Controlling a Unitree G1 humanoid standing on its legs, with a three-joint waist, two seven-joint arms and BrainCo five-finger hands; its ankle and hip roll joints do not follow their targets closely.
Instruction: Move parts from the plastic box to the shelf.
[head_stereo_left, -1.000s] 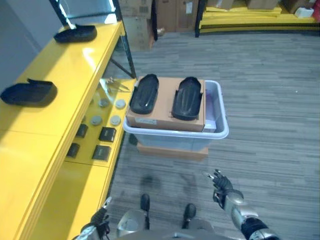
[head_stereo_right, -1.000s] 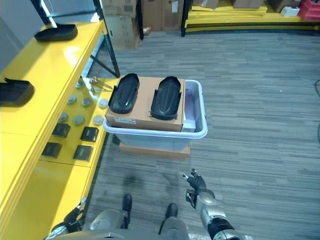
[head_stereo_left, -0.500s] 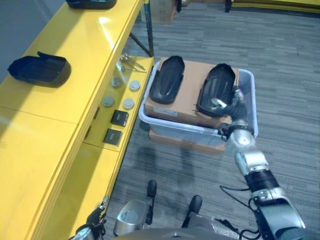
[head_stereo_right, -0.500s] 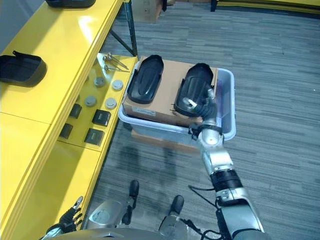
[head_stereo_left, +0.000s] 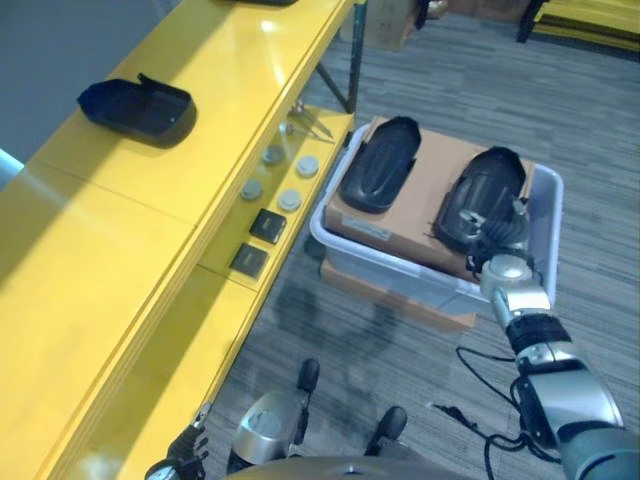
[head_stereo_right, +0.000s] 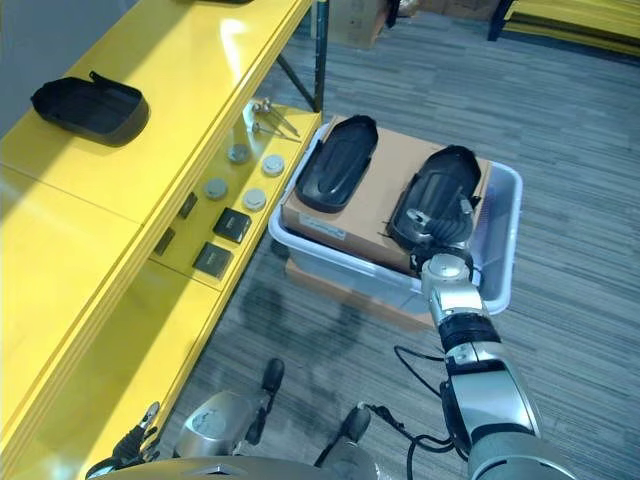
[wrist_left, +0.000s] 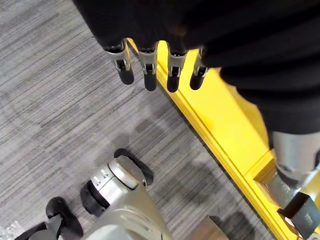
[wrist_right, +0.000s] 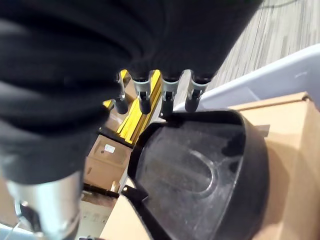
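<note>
Right robot hand (head_stereo_right: 447, 232) hangs over the near end of the right black part (head_stereo_right: 437, 192), fingers straight and spread, holding nothing; both parts lie on the cardboard (head_stereo_right: 385, 190) in the plastic box (head_stereo_right: 500, 262). Judgement: curl fingers under the part's raised rim before lifting toward the yellow shelf (head_stereo_right: 150, 150). Left robot hand (wrist_left: 150, 65) idles low, fingers relaxed
</note>
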